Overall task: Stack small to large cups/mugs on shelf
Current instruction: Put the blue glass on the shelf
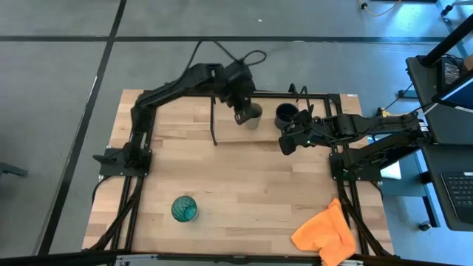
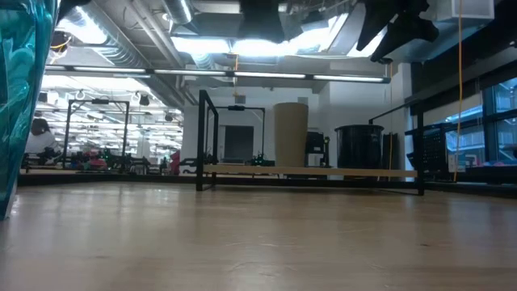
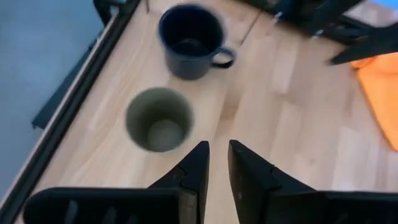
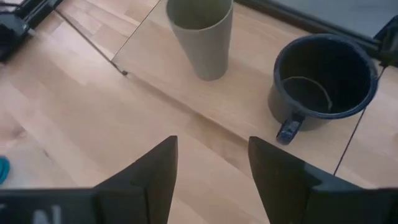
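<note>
The olive-tan cup (image 1: 253, 116) (image 3: 160, 118) and the navy mug (image 1: 287, 114) (image 4: 323, 78) stand upright side by side on the shelf (image 1: 229, 133) (image 2: 307, 171) at the table's far edge. The teal tumbler (image 1: 184, 209) stands upright on the table near its near edge. My left gripper (image 1: 242, 112) (image 3: 217, 155) hovers above the shelf beside the olive cup, its fingers only a narrow gap apart, touching nothing. My right gripper (image 1: 284, 142) (image 4: 212, 149) is half open, held over the shelf's near edge in front of the mug.
An orange cloth (image 1: 325, 233) lies crumpled at the table's near right corner. The shelf's black rod frame (image 1: 214, 118) has upright ends on both sides. Bare tabletop (image 1: 244, 185) stretches between the shelf and the tumbler. The tumbler (image 2: 20, 97) fills the low view's left edge.
</note>
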Robot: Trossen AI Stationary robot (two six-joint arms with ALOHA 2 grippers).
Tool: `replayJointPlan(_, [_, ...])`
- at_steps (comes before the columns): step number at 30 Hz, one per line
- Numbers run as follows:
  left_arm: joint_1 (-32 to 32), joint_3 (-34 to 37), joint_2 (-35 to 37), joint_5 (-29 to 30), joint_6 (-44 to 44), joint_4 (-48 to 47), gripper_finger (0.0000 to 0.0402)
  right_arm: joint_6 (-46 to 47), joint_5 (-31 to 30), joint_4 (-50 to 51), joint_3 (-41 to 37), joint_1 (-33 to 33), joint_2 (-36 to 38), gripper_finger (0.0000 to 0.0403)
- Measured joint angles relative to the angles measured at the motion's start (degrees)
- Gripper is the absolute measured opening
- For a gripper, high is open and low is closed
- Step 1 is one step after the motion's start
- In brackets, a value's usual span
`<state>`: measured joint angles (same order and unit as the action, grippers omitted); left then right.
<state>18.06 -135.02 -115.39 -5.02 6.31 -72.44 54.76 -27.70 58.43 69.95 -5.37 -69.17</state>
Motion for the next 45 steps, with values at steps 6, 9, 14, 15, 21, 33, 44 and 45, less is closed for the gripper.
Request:
replayJointPlan(6, [-8.5,0.0,5.5,7.2,4.8,-4.7,0.0055,-1.3,1.3,-0.6,0.0,0.0,0.0,0.0197])
replayJointPlan(9, [-13.3,0.0,6.9,12.2,8.9,-8.4,0.0055,-1.6,1.9,-1.0,0.0,0.0,0.0,0.0197])
replayJointPlan(14, [-21.9,0.1,8.4,20.6,17.2,-16.5,0.0055,-2.8,2.0,-2.2,0.0,0.0,0.0,0.0197])
replayJointPlan(15, [-23.5,0.1,8.6,21.7,18.7,-17.9,0.0055,-2.8,2.0,-2.2,0.0,0.0,0.0,0.0197])
replayJointPlan(21, [-32.1,5.4,11.9,21.9,24.1,-17.4,0.0055,-3.0,2.3,-2.9,0.0,0.0,0.0,0.0197])
replayJointPlan(33, [-45.1,45.6,35.1,23.9,41.6,2.3,0.0055,-2.8,3.4,-3.0,0.0,-0.2,0.0,0.0197])
replayJointPlan(44, [-54.1,71.1,49.3,6.5,57.5,11.7,0.0055,-2.3,5.1,-2.9,0.0,-0.2,0.0,0.0197])
replayJointPlan(45, [-54.7,71.9,49.4,6.2,57.5,14.1,0.0055,-1.9,5.3,-2.9,0.0,-0.2,0.0,0.0197])
